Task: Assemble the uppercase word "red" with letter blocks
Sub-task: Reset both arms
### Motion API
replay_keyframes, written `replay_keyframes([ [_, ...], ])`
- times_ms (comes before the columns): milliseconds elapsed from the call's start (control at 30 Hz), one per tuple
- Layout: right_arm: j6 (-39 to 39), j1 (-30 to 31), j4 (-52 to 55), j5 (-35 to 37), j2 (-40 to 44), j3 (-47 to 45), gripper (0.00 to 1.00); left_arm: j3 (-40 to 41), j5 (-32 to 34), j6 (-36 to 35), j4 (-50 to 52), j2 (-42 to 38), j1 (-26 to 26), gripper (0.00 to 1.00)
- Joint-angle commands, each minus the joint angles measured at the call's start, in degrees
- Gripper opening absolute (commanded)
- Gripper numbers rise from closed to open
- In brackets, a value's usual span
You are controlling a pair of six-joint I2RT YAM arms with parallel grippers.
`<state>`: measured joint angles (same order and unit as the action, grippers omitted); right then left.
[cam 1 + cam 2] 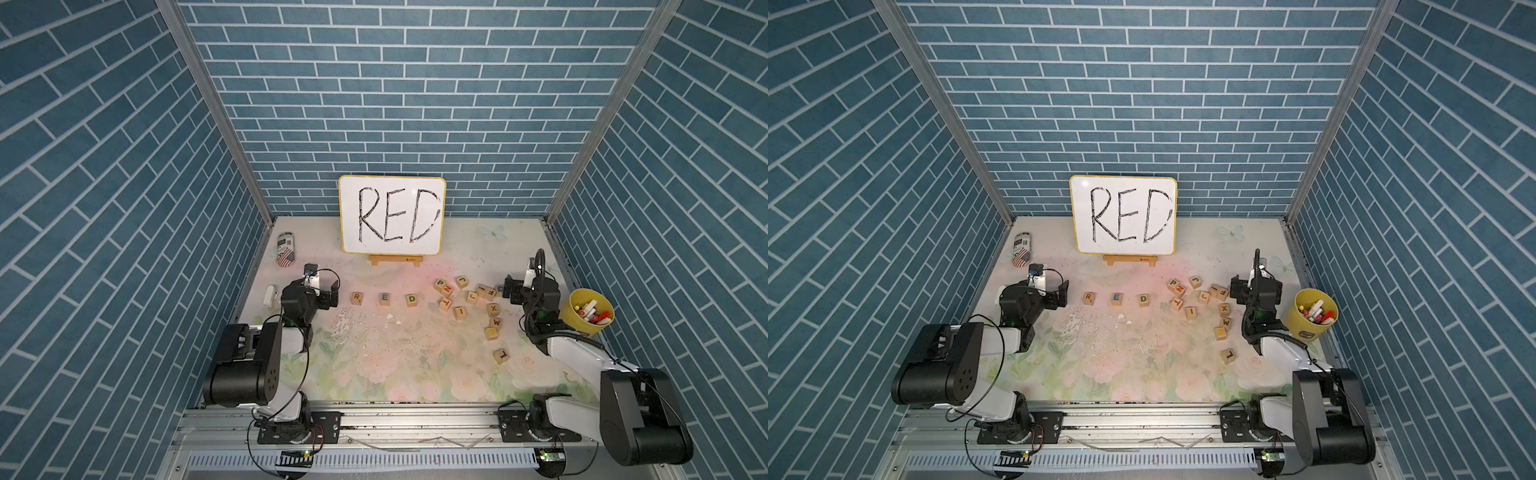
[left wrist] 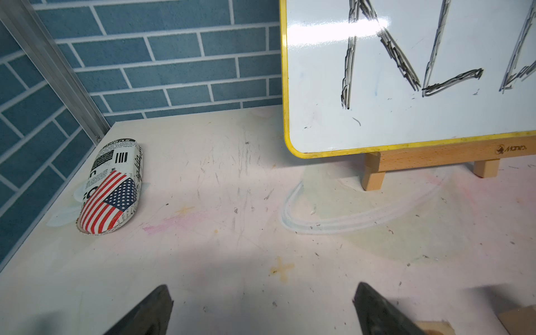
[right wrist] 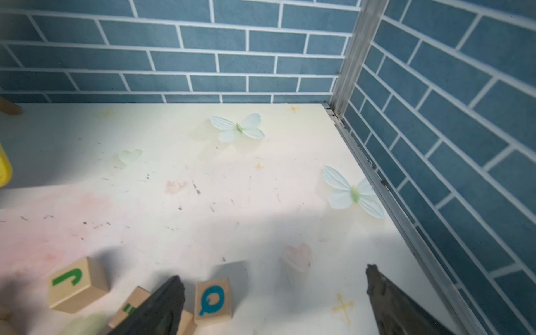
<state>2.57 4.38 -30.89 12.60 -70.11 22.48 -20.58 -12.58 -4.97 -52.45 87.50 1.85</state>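
Note:
Three letter blocks stand in a spaced row at mid-table in both top views: orange-brown R (image 1: 356, 298), green E (image 1: 385, 297) and green D (image 1: 412, 299), together reading the word "red" (image 1: 1117, 298). My left gripper (image 1: 334, 294) hangs open just left of the R block, holding nothing. In the left wrist view its fingers (image 2: 165, 293) frame bare table. At the right end of the loose blocks, my right gripper (image 1: 508, 287) is open and empty. In the right wrist view a blue Q block (image 3: 213, 300) lies on the table beside one of its fingers (image 3: 171, 293).
A whiteboard (image 1: 392, 215) with handwritten RED stands on a wooden easel at the back. A flag-print case (image 1: 286, 249) lies back left. Several loose blocks (image 1: 469, 297) are scattered right of the row, with an L block (image 1: 500, 355) nearer the front. A yellow marker cup (image 1: 586, 311) sits far right.

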Motion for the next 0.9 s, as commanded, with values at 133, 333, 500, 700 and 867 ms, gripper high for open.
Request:
replay_keyframes([
  [133,-0.56,-4.20,-13.62,-4.49,-10.74,-0.97,0.99,-0.69,-1.13,-0.56,1.03,0.11,0.35,0.99],
  [333,-0.72,-5.21,-13.04,-8.25,-14.87,1.18,0.99,-0.69,-1.13,-0.56,1.03,0.03,0.39,0.99],
  [500,-0.37,-6.24,-15.71,-10.16,-17.33,0.66,0.99,-0.69,-1.07,-0.56,1.03,0.12,0.36,0.99],
  [700,0.00,-6.32,-15.84,-9.79,-17.36,0.71,0.99,-0.75,-1.09,-0.61,1.12,0.14,0.35,0.99],
  [867,-0.01,-6.32,-15.95,-9.88,-17.43,0.72,0.99,-0.68,-1.04,-0.65,1.03,0.14,0.35,0.99],
])
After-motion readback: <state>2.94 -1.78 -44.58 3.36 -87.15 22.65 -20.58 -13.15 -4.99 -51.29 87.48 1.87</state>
